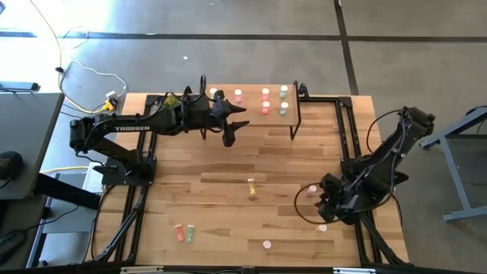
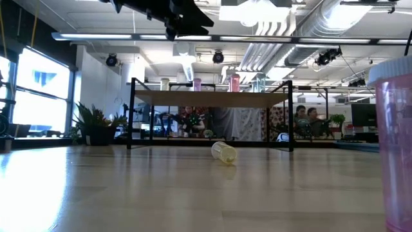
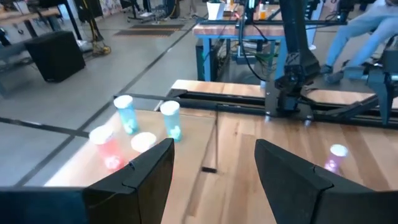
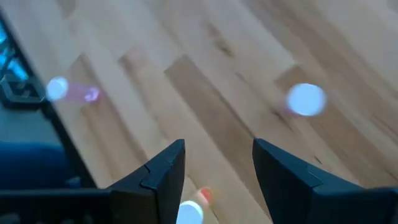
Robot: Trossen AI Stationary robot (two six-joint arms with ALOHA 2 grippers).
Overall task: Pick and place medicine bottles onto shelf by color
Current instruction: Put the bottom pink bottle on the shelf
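Observation:
The shelf [image 1: 293, 122] stands at the table's far side with several medicine bottles upright on its top, among them a pink one [image 1: 238, 95], a red one [image 1: 265, 107] and a green one [image 1: 284, 107]. My left gripper [image 1: 237, 124] hovers open over the shelf's left part, with the bottles [image 3: 169, 118] ahead of its fingers. Near the table's right edge, my right gripper [image 1: 329, 204] hangs open and slants down above the tabletop. A pink bottle [image 4: 74, 92] and another bottle, both upright, show beyond its fingers. A small bottle [image 4: 193, 210] shows low between them.
Loose bottles are scattered on the table: a yellow one [image 1: 252, 188] at the middle, lying on its side [image 2: 223, 151]; a red and a green one [image 1: 184, 232] near the front left; a pink one [image 1: 267, 244] at the front. A pink bottle [image 2: 393, 142] stands close to the low camera.

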